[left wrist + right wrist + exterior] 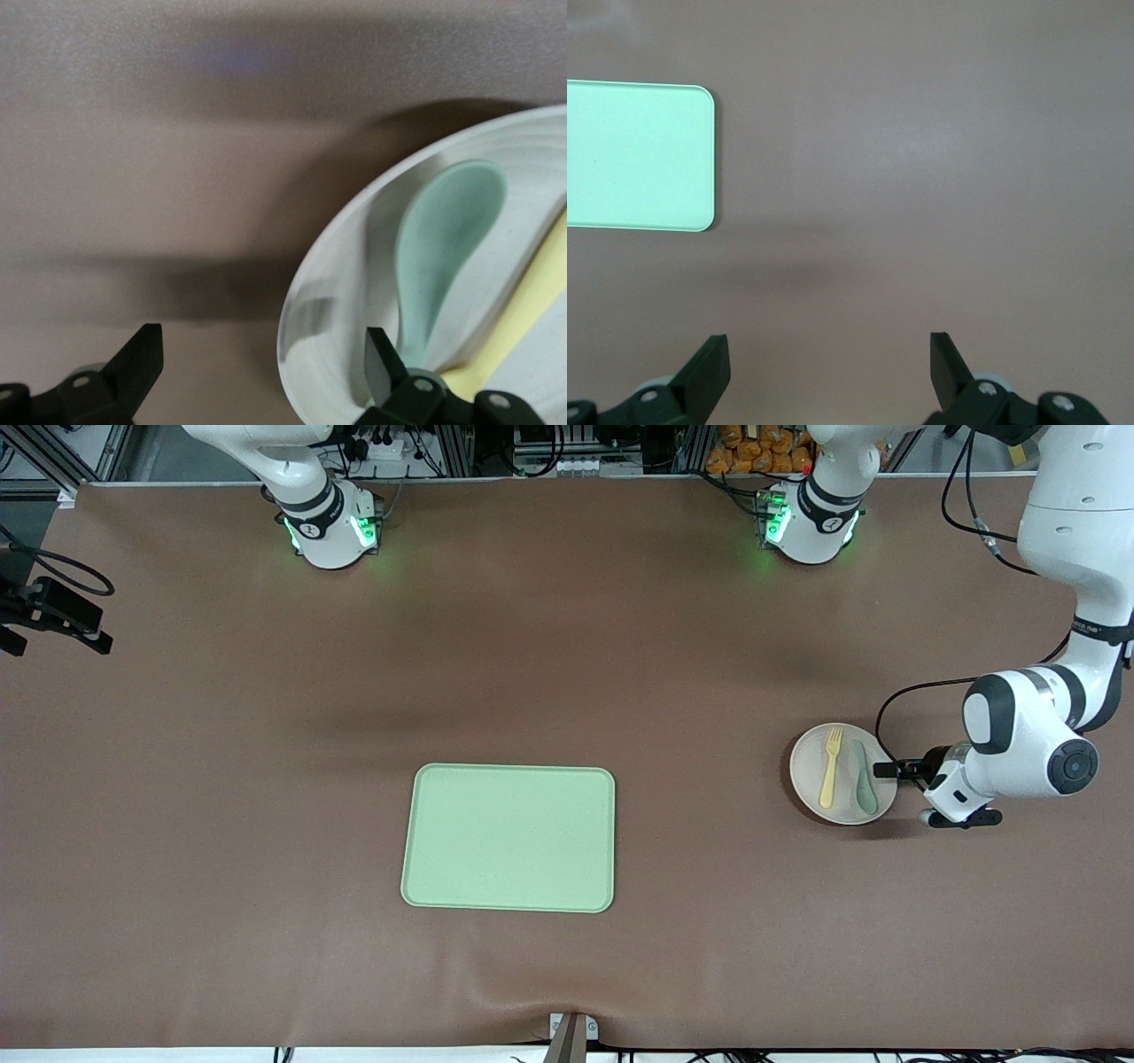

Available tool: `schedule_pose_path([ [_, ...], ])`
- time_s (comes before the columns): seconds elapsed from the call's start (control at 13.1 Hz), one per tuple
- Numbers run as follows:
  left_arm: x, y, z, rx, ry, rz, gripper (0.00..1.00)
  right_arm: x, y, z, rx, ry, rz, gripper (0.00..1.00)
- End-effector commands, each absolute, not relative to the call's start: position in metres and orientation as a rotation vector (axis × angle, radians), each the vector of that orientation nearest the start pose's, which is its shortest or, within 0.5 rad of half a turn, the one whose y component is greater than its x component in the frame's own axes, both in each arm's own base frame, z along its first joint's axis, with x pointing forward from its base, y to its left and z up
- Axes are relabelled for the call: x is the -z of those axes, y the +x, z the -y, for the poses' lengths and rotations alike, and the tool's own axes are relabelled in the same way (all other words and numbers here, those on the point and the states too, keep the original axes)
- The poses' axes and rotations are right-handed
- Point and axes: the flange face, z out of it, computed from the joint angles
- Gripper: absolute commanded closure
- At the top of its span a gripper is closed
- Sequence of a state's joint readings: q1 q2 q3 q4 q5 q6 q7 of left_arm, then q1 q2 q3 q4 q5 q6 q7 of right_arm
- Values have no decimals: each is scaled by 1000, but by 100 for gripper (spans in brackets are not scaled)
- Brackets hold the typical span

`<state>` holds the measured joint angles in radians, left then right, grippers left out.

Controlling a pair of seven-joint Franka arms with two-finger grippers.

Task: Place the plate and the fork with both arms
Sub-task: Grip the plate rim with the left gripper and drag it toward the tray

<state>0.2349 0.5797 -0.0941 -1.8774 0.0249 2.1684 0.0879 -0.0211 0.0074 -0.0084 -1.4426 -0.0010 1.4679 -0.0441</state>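
Plate [811, 778] is sitting on the brown table [266, 779] toward the left arm's end, well apart from the light-green tray [509, 838], which is lying nearer to the front camera. Fork [830, 767], pale yellow, is lying in the plate with its tines pointing toward the robots' bases. Grey-green spoon [864, 778] is lying beside it in the same plate, on the side toward the left gripper.

Left gripper [889, 770] is reaching in low and pointing steeply down at the plate's edge, jaws spread wide, gripping nothing. In the left wrist view one finger [383, 365] is showing over the plate's rim [306, 354] near the spoon [443, 239], the other over bare table.

Right gripper [828, 367] is hanging over bare table with jaws spread and empty, a corner of the tray [638, 155] showing in its wrist view; the right arm is waiting.
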Motion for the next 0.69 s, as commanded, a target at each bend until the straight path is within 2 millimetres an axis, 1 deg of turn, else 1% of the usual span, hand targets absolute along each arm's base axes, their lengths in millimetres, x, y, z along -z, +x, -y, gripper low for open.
schedule_pose_path([
  [0.0,-176,595,-87,-436,-3189,46,0,-676,544,17,37,-3135,25,0],
  [0.08,-176,595,-86,-436,-3187,42,0,-676,544,17,37,-3135,25,0],
  [0.15,-176,595,-85,-436,-3187,37,2,-676,544,17,37,-3135,25,0],
  [0.23,-175,595,-85,-436,-3186,32,11,-676,544,17,34,-3135,25,0],
  [0.31,-175,595,-84,-438,-3187,23,15,-676,544,17,37,-3135,25,0],
  [0.46,-175,594,-85,-440,-3188,10,18,-676,544,17,34,-3135,28,0],
  [0.61,-175,594,-85,-440,-3190,-9,30,-676,544,17,37,-3135,25,0],
])
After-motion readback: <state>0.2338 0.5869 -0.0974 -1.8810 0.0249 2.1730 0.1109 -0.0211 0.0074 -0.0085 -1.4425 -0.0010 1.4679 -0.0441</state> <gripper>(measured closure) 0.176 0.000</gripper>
